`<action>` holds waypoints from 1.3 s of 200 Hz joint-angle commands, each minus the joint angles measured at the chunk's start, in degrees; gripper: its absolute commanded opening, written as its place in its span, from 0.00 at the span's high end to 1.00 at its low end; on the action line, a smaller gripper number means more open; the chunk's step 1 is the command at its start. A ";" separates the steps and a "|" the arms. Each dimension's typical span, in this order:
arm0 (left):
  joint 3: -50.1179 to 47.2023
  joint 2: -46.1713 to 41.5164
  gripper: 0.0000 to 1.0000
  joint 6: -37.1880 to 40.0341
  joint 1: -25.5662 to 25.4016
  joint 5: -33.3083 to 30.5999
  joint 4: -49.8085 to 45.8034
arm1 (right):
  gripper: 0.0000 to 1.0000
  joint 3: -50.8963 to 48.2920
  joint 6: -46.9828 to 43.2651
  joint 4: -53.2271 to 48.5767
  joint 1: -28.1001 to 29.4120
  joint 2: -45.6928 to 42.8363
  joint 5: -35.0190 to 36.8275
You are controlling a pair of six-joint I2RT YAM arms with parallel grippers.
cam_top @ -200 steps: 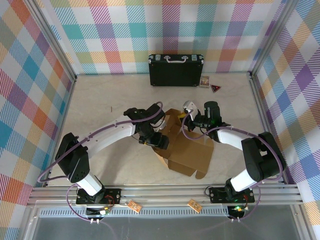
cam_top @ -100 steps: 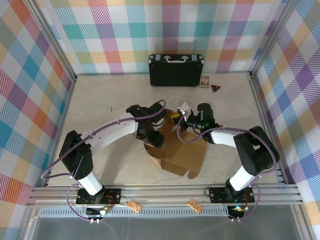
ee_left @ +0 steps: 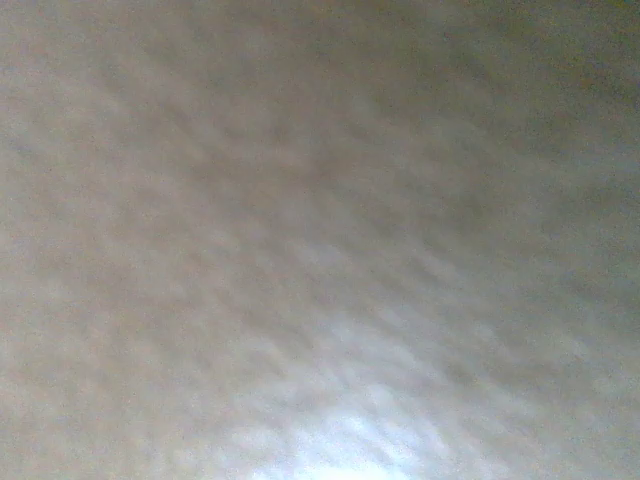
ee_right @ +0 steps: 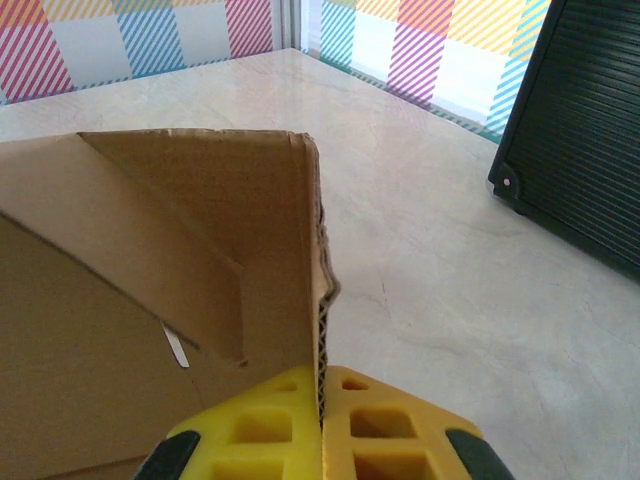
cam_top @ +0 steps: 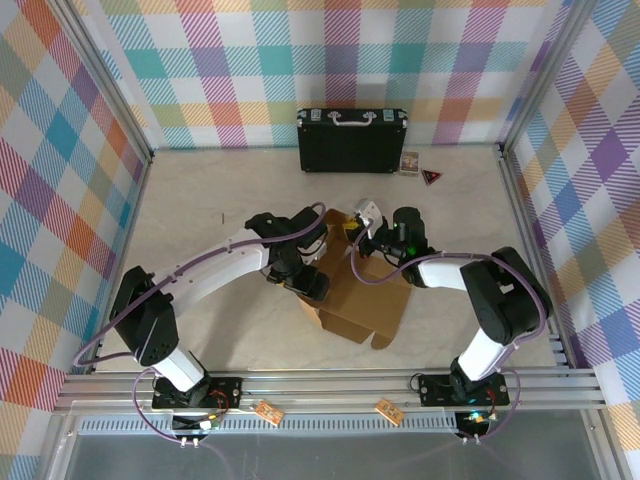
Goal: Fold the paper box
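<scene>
Mid-table, between the two arms: the paper box [cam_top: 368, 295], plain brown corrugated cardboard, partly folded and set askew to the edges of the table [cam_top: 200, 200]. Broad flat panel toward the near right, with a small tab jutting from its near edge. Low wall raised along the left side. Flaps standing up at the far end.

Seen from the right wrist: an upright flap of the paper box [ee_right: 200, 250], edge-on, wavy flutes showing along the cut edge, top corner square. Behind it a second panel sloping down at an angle, with a crease line and a short pale slit near the fold. Pinched at its lower edge by the right gripper [ee_right: 322, 405], yellow pads [ee_right: 390, 430] pressed together from either side with just the cardboard between. From above, right gripper [cam_top: 353, 228] at the far end of the box, arm coming in from the right.

Left gripper [cam_top: 312, 284] at the box's left wall, touching it or just over it. Whether its fingers are spread or closed, cannot tell. From the left wrist, a blurred tan-grey surface very close up, too soft to name.

Against the far wall, well apart from the box: black hard case [cam_top: 351, 140] with a silver handle, standing upright. Black hard case [ee_right: 575, 130] again at the right of the right wrist view. Just right of the case, a small card [cam_top: 409, 162] and a small dark red triangle [cam_top: 431, 177] on the table.
</scene>
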 commanded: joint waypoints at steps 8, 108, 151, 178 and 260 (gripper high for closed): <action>2.64 -3.10 0.15 1.63 2.07 3.70 -2.05 | 1.00 0.17 -0.86 3.97 0.48 1.39 -1.65; 3.09 -5.97 0.12 4.27 10.29 19.38 -0.55 | 1.00 0.16 -2.14 3.15 0.74 2.45 -3.70; -0.36 -8.44 0.20 3.39 13.29 24.26 2.08 | 1.00 0.35 -2.27 2.57 0.76 2.72 -3.58; -2.34 -6.89 0.26 3.22 13.38 23.77 2.44 | 1.00 0.37 -2.32 2.43 0.90 2.60 -3.71; -5.37 -6.89 0.40 3.42 13.37 23.35 3.42 | 1.00 0.44 -2.23 2.00 0.83 2.74 -3.91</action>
